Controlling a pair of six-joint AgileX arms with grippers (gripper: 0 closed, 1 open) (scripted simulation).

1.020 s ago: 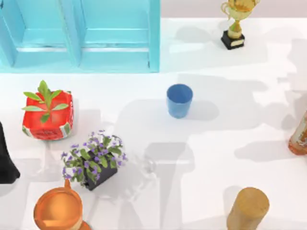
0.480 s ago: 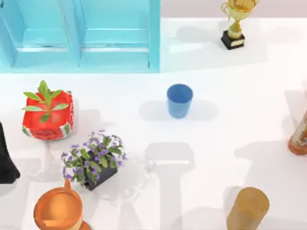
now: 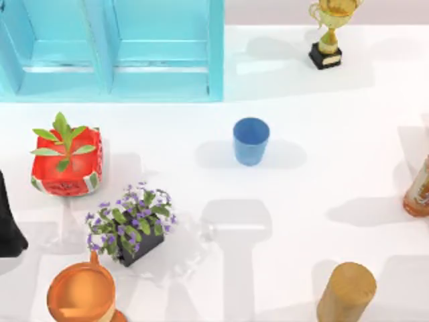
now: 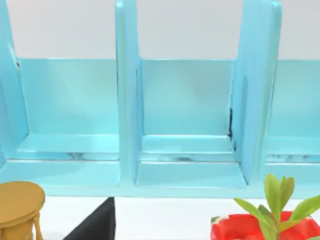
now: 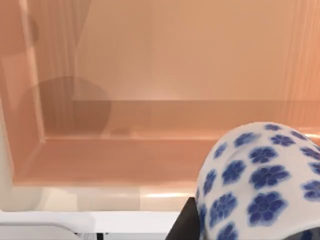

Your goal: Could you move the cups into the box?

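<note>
**Still outside: both cups, box bays bare**

Blue cup (image 3: 251, 141) stands upright on the white worktop (image 3: 322, 161), mid-table, well apart from the box (image 3: 216, 60) at the far left. It's open-topped w/ nothing in it. Patterned cup (image 5: 260, 180), white w/ dark-blue flowers, sits close before the right wrist cam against a peach-toned backdrop; can't place it on the worktop.

Left gripper, right gripper: released or clenched, can't tell for either.

Handling, as a judgement:
- Both cups look light, rigid, thin-walled and smooth, so likely slippery.
- Blue one tapers toward the base, so a pinch low down could squirt it upward. Better to take it near the rim, one pad inside & one outside, or across the upper wall.
- Patterned one is rounded and reads as ceramic, prob. fragile. Grip at the widest part, gently, and set it down rather than drop it.

Containers:
- Box: tall walls, a divider (image 3: 100, 47) btwn bays, floors bare in the top & left wrist views.
- Watermelon planter (image 3: 67, 164): holds a green plant.
- Dark pot (image 3: 137, 228): holds purple flowers.
- Orange jug (image 3: 80, 294): looks empty.

Tall box walls mean each cup needs lifting clear of the rim before it goes in.
</note>
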